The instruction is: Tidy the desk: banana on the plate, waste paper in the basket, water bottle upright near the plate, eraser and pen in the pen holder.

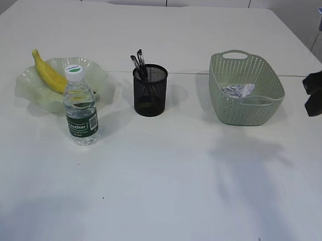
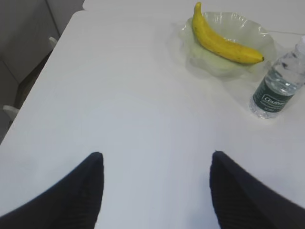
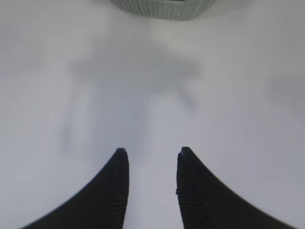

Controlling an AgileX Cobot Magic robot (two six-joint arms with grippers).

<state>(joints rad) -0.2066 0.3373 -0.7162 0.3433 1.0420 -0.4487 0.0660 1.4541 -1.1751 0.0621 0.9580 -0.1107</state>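
Observation:
A yellow banana (image 1: 48,73) lies on the pale green wavy plate (image 1: 101,75); both also show in the left wrist view, banana (image 2: 224,43) and plate (image 2: 257,33). A water bottle (image 1: 81,107) stands upright just in front of the plate and shows in the left wrist view (image 2: 279,86). A black mesh pen holder (image 1: 149,90) holds pens (image 1: 138,61); the eraser is not clearly visible. Crumpled waste paper (image 1: 238,90) lies in the green basket (image 1: 247,111). My left gripper (image 2: 156,160) is open and empty. My right gripper (image 3: 151,155) is open and empty, with the arm (image 1: 320,90) at the right edge.
The white table (image 1: 163,184) has a seam across its far half. The basket's wall (image 3: 162,7) shows at the top of the right wrist view. The table's left edge (image 2: 35,90) and the floor beyond show in the left wrist view.

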